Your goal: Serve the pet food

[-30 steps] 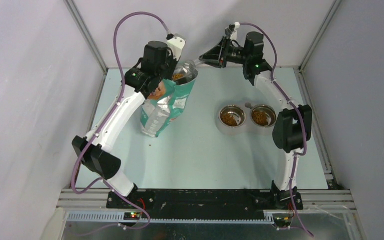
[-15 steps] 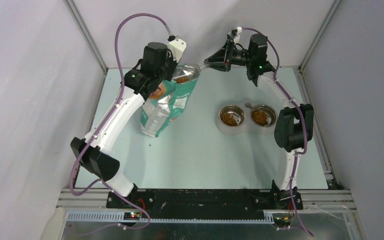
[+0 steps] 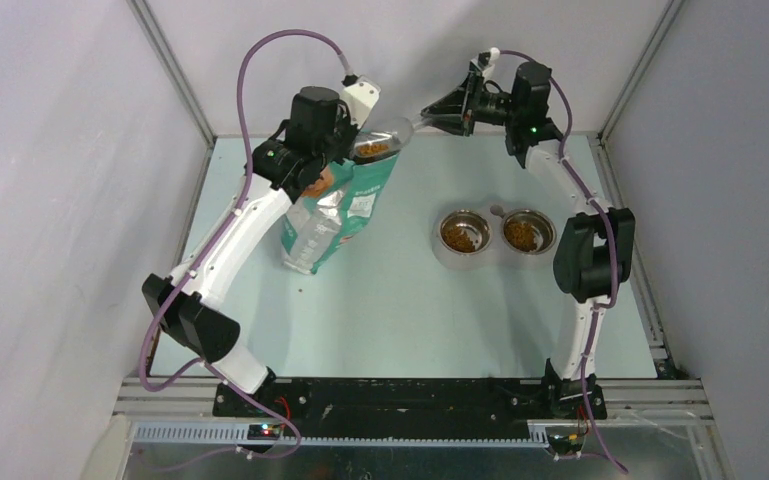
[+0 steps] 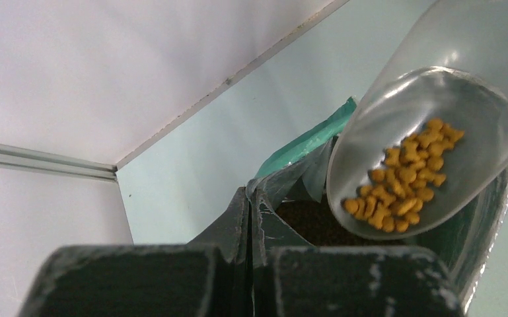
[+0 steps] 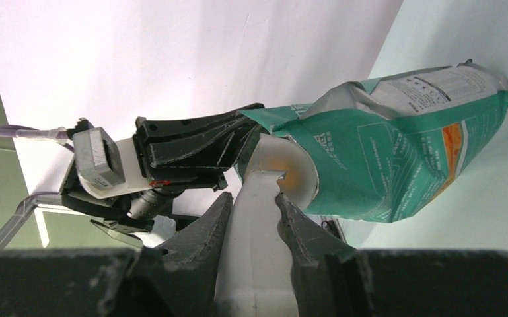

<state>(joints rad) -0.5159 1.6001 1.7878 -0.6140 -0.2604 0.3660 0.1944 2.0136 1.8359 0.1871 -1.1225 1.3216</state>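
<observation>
My left gripper (image 3: 332,138) is shut on the top edge of the teal-green bag (image 3: 330,212) and holds it open at the back left; the pinched edge shows in the left wrist view (image 4: 254,201). My right gripper (image 3: 432,113) is shut on the handle (image 5: 254,238) of a clear plastic scoop (image 3: 382,140). The scoop hangs just above the bag's mouth with a small heap of pet food (image 4: 406,178) in it. More kibble lies dark inside the bag (image 4: 317,224). Two joined steel bowls (image 3: 493,252) at centre right each hold kibble (image 3: 463,235).
The walls of the enclosure stand close behind both grippers. One loose kibble piece lies on the table by the bag's bottom end (image 3: 303,290). Metal rails (image 3: 650,300) run along the table's sides.
My right gripper has drawn back slightly to the right, keeping the filled scoop over the bag's mouth. The left gripper and the bag's top have shifted slightly right.
</observation>
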